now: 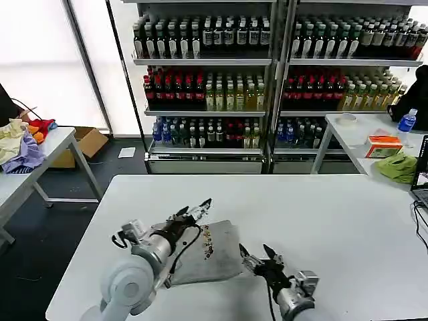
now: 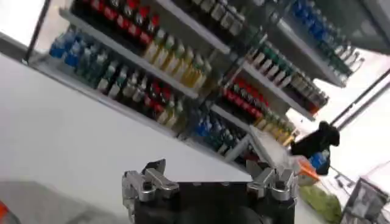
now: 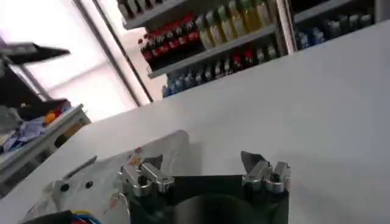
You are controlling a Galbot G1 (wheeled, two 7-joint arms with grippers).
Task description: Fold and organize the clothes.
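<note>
One of the clothes, a light grey shirt [image 1: 214,257] with a small multicolour print, lies folded into a compact rectangle on the white table [image 1: 321,214]. My left gripper [image 1: 194,208] hovers open over the shirt's far left corner, nothing between its fingers [image 2: 152,178]. My right gripper [image 1: 255,251] stands open just beside the shirt's right edge, empty too. In the right wrist view the shirt [image 3: 161,149] lies beyond the right gripper [image 3: 201,165], with the left arm's fingers [image 3: 76,176] over its other side. The left gripper [image 2: 210,173] faces bare tabletop.
Drink shelves [image 1: 267,73] line the back wall. A side table [image 1: 47,157] at the left holds a pile of coloured garments [image 1: 20,144]. Another table at the right carries a green cloth [image 1: 398,166], an orange box [image 1: 383,146] and a water bottle [image 1: 406,124].
</note>
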